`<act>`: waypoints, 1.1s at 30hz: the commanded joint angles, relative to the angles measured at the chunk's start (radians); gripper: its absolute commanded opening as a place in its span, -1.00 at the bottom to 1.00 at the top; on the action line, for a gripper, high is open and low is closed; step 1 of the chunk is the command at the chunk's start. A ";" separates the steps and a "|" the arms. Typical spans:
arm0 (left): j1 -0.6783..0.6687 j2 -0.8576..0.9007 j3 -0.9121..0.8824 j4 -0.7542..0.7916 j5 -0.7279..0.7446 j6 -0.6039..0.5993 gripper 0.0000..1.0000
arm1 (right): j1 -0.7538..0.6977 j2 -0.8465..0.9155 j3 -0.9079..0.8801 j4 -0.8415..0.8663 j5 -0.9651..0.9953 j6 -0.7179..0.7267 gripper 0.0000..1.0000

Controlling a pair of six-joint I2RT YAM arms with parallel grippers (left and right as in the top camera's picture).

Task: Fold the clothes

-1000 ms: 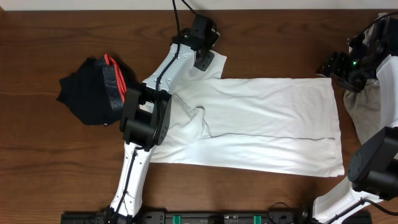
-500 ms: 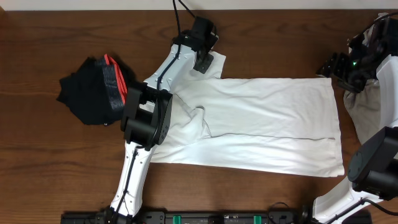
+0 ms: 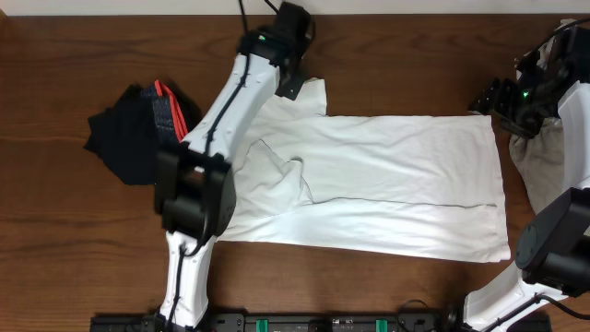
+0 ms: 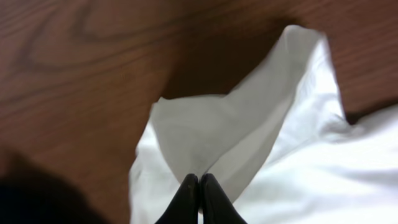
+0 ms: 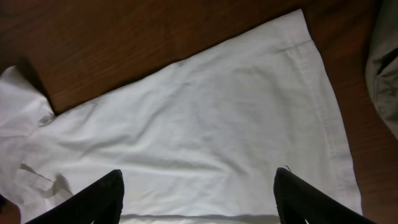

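Note:
A white T-shirt lies spread flat across the middle of the table, hem to the right. My left gripper is at its far-left sleeve. In the left wrist view the gripper is shut, pinching the sleeve fabric, which rises to it in a peak. My right gripper hovers off the shirt's far-right corner. In the right wrist view it stands open above the white shirt, holding nothing.
A black garment with a grey-and-red band lies bunched at the left of the table. A khaki-beige garment sits at the right edge, its edge also showing as beige cloth. Bare wood table shows beyond the shirt.
The left gripper has shut on the sleeve and shifted slightly left and back, with the arm's elbow swinging left. The sleeve is drawn up a little. The right arm has not moved.

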 commanded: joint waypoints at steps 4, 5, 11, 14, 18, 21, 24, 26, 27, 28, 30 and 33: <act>0.002 -0.042 0.013 -0.170 -0.002 -0.112 -0.88 | 0.008 -0.006 0.021 -0.001 0.003 -0.016 0.50; 0.002 -0.042 0.013 -0.211 0.003 -0.136 -0.88 | 0.008 -0.006 0.021 -0.001 0.003 -0.016 0.51; 0.002 -0.042 0.013 -0.428 0.116 -0.208 -0.88 | 0.008 -0.006 0.021 0.000 0.004 -0.016 0.52; 0.002 -0.042 0.013 -0.519 0.131 -0.257 -0.88 | 0.008 -0.006 0.021 0.000 0.004 -0.016 0.54; 0.000 -0.043 0.013 -0.643 0.132 -0.275 -0.88 | 0.008 -0.006 0.021 0.000 0.004 -0.016 0.54; -0.008 -0.043 0.013 -0.708 0.132 -0.285 -0.88 | 0.008 -0.006 0.021 0.000 0.009 -0.016 0.56; -0.031 -0.043 0.013 -0.745 0.132 -0.285 -0.88 | 0.008 -0.006 0.021 -0.001 0.024 -0.016 0.57; -0.055 -0.043 0.012 -0.745 0.137 -0.285 -0.88 | 0.008 -0.006 0.021 -0.004 0.026 -0.016 0.57; -0.068 -0.043 0.011 -0.745 0.141 -0.285 -0.88 | 0.008 -0.006 0.021 -0.005 0.026 -0.016 0.57; -0.082 -0.043 0.009 -0.745 0.156 -0.285 -0.88 | 0.008 -0.006 0.021 -0.005 0.026 -0.016 0.57; -0.108 -0.043 0.006 -0.745 0.177 -0.296 -0.88 | 0.008 -0.006 0.021 -0.008 0.026 -0.016 0.58; -0.144 -0.043 0.001 -0.745 0.175 -0.312 -0.88 | 0.008 -0.006 0.021 -0.012 0.026 -0.016 0.60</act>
